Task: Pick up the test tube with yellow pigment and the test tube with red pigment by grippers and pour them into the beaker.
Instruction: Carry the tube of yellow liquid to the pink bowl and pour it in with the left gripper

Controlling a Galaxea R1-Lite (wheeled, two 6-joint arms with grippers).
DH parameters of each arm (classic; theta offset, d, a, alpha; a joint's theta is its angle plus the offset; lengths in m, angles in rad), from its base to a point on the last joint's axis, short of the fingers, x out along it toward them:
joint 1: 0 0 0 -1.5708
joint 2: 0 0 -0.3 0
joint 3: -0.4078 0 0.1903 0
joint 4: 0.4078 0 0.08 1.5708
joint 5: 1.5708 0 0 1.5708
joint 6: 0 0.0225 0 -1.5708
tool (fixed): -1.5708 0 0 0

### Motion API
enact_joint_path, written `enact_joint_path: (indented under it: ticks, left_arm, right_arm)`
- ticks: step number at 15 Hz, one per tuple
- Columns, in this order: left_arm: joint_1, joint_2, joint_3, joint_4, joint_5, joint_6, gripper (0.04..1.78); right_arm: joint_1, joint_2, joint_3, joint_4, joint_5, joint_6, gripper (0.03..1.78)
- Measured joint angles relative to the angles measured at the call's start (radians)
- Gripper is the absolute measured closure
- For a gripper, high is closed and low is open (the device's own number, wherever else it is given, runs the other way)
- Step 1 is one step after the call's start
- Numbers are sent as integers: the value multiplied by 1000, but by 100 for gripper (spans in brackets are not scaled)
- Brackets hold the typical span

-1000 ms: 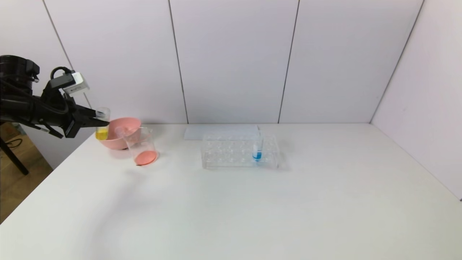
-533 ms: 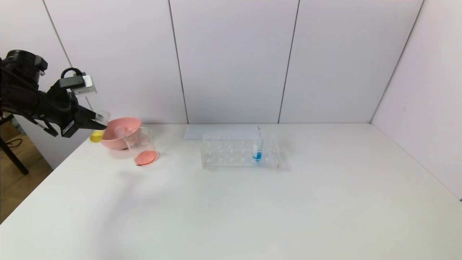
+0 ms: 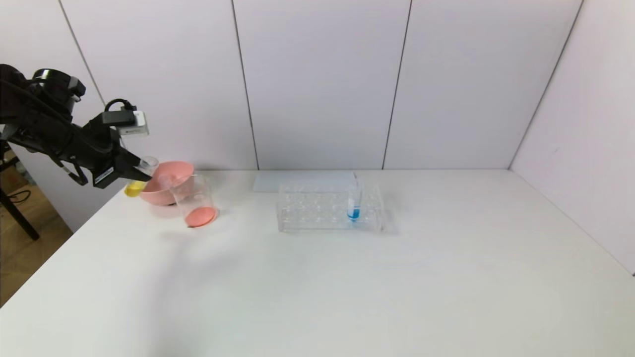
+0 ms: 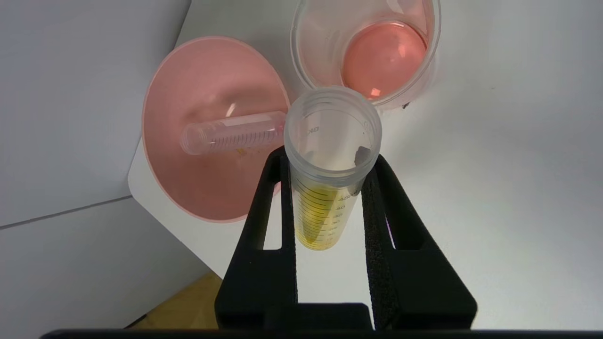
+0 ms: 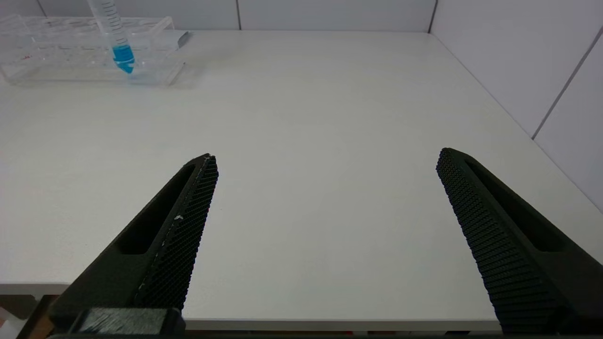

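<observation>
My left gripper (image 3: 141,171) is shut on the test tube with yellow pigment (image 3: 135,188), near its open mouth, and holds it tilted above the table's far left edge beside the pink bowl (image 3: 171,173). In the left wrist view the gripper (image 4: 330,160) grips the yellow tube (image 4: 316,216), whose mouth points toward the beaker (image 4: 320,28). The beaker (image 3: 196,196) stands in front of the bowl and holds red-orange liquid. An empty clear tube (image 4: 233,136) with a reddish tip lies in the bowl (image 4: 202,188). My right gripper (image 5: 327,155) is open and empty above the table's near edge.
A clear multi-hole rack (image 3: 317,208) stands mid-table at the back with a blue-liquid tube (image 3: 353,206) upright in it; both show in the right wrist view, rack (image 5: 61,52) and tube (image 5: 121,47). A flat white sheet (image 3: 302,181) lies behind the rack.
My left gripper has dipped slightly and turned beside the bowl. The yellow tube has tilted further, mouth toward the bowl and beaker. The right arm's motion cannot be judged.
</observation>
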Motion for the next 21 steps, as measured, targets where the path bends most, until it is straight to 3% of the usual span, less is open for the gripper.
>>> enact_joint_path:
  ticks: [21]
  left_arm:
    - [-101,-12,-1,17,270,21,139]
  right_arm:
    - [0,0,0,0,0,0,11]
